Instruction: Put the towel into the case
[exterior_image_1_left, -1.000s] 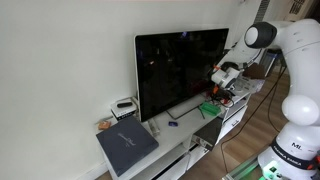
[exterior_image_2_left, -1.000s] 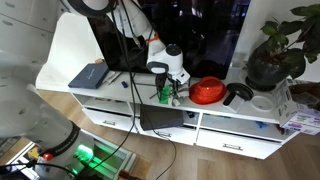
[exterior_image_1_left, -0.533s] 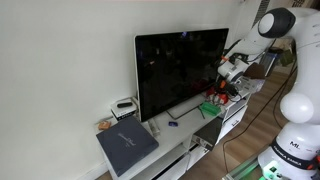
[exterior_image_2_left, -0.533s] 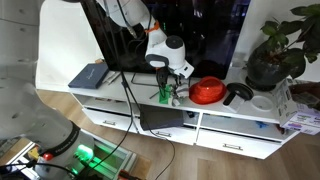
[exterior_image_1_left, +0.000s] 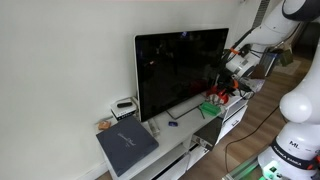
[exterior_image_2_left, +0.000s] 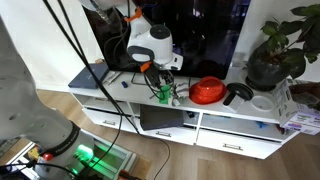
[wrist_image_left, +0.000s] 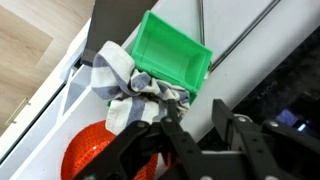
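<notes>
The green case (wrist_image_left: 172, 58) is a small open plastic bin on the white TV cabinet; it also shows in both exterior views (exterior_image_2_left: 163, 94) (exterior_image_1_left: 212, 108). The grey-and-white striped towel (wrist_image_left: 122, 88) lies bunched at the case's edge, draped over its rim and spilling onto the cabinet top. My gripper (wrist_image_left: 192, 125) is open and empty, held above the case and towel without touching them. It also shows in both exterior views (exterior_image_2_left: 160, 70) (exterior_image_1_left: 233, 68).
A red hat (wrist_image_left: 88, 158) (exterior_image_2_left: 207, 91) sits next to the towel. A large black TV (exterior_image_1_left: 180, 70) stands just behind the case. A dark folder (exterior_image_1_left: 126, 146) lies at the cabinet's far end. A potted plant (exterior_image_2_left: 275, 50) stands at the other end. Several cabinet compartments are open below.
My arm has lifted up and away from the case over the last second. The gripper is now higher above the cabinet. The towel stays at the case.
</notes>
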